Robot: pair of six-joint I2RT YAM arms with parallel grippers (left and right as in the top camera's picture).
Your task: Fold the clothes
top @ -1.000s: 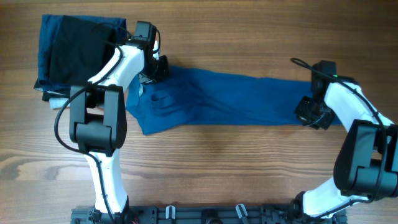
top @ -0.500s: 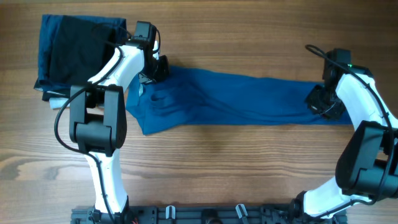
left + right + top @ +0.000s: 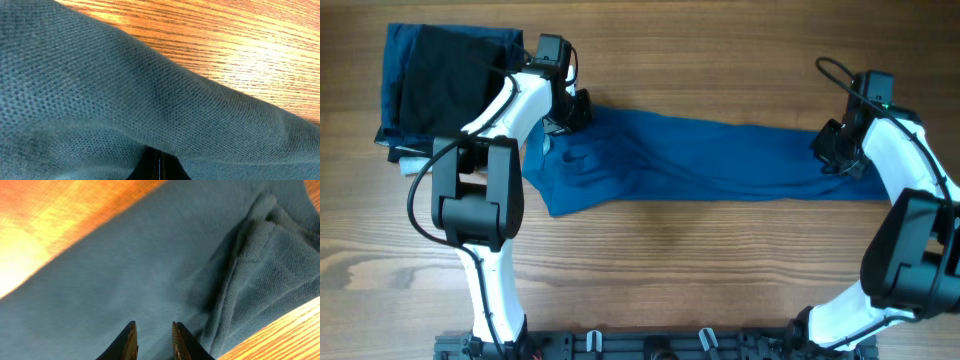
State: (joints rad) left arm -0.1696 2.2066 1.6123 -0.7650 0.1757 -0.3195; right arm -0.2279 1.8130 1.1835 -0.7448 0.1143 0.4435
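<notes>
Right gripper (image 3: 837, 150) has shifted since a second ago. It sat near the front edge of the right end of the mid-blue short-sleeved polo shirt of soft knit fabric (image 3: 700, 165); now it's further right and a little further back, over the middle of that end. That end of the polo shirt also lies stretched further right than before. Left arm and the dark pile: no change.

Polo shirt lies on the brown wood-grain table (image 3: 670, 270) as a long band running left to right between the two grippers. Left end is wider and rumpled, right end narrower and flatter.

Left gripper (image 3: 576, 108): at the back left corner of the polo shirt, clamped. Left wrist view is almost all blue knit. Dark fingertips (image 3: 150, 170) are pressed together at the bottom edge with fabric wrapping down onto them, so it reads as a grip on the polo shirt. Bare wood shows in the top right of that view.

Right gripper: fingertips (image 3: 129, 340) a narrow gap apart, flat cloth showing through the gap, nothing bunched between them. Looks released, just over the fabric. A raised fold ridge (image 3: 260, 245) sits to the right in that view, with wood beyond it.

Stack of dark navy and black folded garments with a white edge (image 3: 440, 85) sits at the back left, beside the left arm. The arm hides whether it touches the polo shirt.
</notes>
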